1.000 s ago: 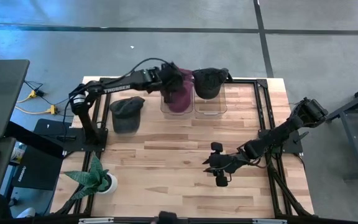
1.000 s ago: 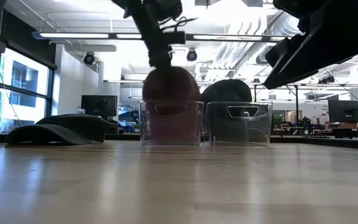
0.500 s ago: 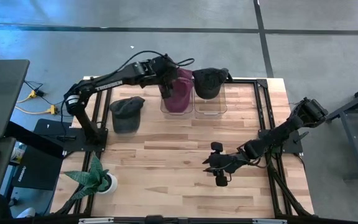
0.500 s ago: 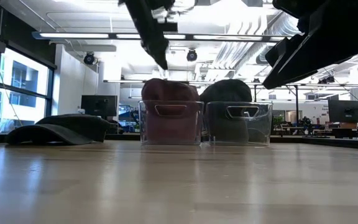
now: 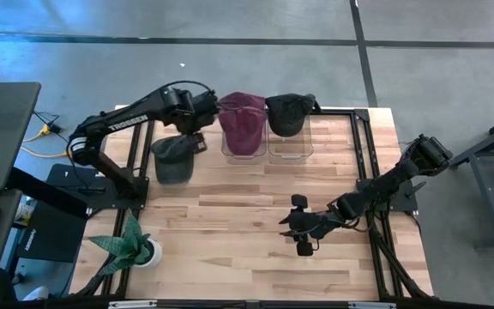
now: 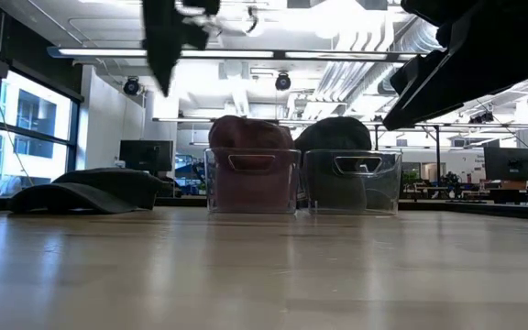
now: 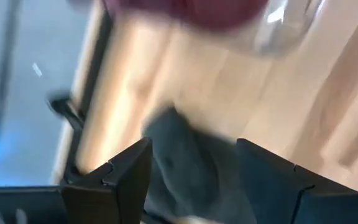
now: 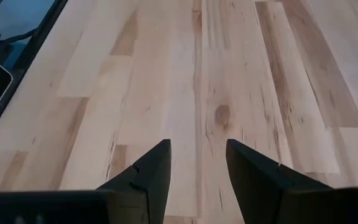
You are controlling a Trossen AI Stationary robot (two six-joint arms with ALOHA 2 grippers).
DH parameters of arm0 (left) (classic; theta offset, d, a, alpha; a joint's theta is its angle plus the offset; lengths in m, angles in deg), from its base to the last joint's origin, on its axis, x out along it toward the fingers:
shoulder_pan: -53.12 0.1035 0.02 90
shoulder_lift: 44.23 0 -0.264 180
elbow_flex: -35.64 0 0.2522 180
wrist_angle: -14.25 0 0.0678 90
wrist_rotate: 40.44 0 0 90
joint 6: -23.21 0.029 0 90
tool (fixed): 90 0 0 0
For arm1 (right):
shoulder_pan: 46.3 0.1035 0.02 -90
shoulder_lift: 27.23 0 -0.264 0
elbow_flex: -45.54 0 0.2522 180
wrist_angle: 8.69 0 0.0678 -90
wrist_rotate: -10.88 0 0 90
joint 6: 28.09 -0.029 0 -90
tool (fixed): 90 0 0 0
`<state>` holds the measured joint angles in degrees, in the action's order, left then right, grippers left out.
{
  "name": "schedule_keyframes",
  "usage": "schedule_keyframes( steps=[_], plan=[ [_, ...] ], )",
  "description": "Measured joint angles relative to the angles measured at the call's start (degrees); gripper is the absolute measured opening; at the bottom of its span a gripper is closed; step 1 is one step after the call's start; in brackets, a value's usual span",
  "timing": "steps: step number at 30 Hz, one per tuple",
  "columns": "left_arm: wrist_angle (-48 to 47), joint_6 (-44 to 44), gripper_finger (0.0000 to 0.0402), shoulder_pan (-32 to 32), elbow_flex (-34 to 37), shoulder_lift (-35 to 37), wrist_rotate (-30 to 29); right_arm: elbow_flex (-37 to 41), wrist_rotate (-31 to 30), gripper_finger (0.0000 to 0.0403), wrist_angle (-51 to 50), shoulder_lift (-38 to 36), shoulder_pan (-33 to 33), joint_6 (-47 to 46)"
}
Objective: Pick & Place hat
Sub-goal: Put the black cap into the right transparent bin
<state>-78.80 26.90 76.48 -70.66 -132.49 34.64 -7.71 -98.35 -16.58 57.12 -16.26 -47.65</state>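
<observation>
A maroon hat sits in the left of two clear bins at the table's far side, its crown rising above the rim. A black hat fills the right bin. A grey hat lies flat on the table left of the bins. My left gripper hangs open in the air between the grey hat and the maroon hat, high above the table; its wrist view shows the grey hat below its fingers. My right gripper waits open over the table's near right part.
A potted plant stands at the table's near left corner. Black frame rails run along the table's right and far edges. Bare wood lies in front of my right gripper and across the table's middle.
My left gripper has opened and let go of the maroon hat, which now rests in the left bin. The gripper has then risen and swung toward the table's left edge, ending over the grey hat.
</observation>
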Motion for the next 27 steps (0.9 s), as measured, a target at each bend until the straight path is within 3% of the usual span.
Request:
schedule_keyframes(
  steps=[4,7,11,14,17,21,24,27],
  plan=[
    [-0.58,-4.47,0.0212,3.7,10.54,3.23,2.24,0.0,0.18,0.0149,0.85,0.0,0.0,0.48],
    [1.04,-7.85,0.0204,6.64,18.6,4.96,0.6,0.0,0.18,0.0149,2.06,0.0,0.0,1.9],
    [7.71,-13.82,0.0188,11.18,28.64,4.78,-4.66,0.0,0.15,0.0149,4.28,0.0,0.0,4.36],
    [14.32,-14.46,0.0169,14.56,35.5,4.59,-2.91,0.0,0.38,0.0149,5.52,0.0,0.0,5.03],
    [20.92,-13.43,0.0147,14.89,40.89,3.99,5.45,0.0,0.5,0.0149,5.6,0.0,0.0,4.95],
    [30.0,-12.26,0.012,12.29,45.89,5.34,25.49,0.0,0.57,0.0149,5.62,0.0,0.0,4.99],
    [39.29,-13.18,0.0106,7.14,49.1,6.21,42.69,0.0,1.87,0.0149,5.6,0.0,0.0,4.2],
    [52.84,-19.94,0.0098,-1.12,51.95,6.13,49.34,0.0,5.41,0.0149,5.58,0.0,0.0,2.9]
  ],
)
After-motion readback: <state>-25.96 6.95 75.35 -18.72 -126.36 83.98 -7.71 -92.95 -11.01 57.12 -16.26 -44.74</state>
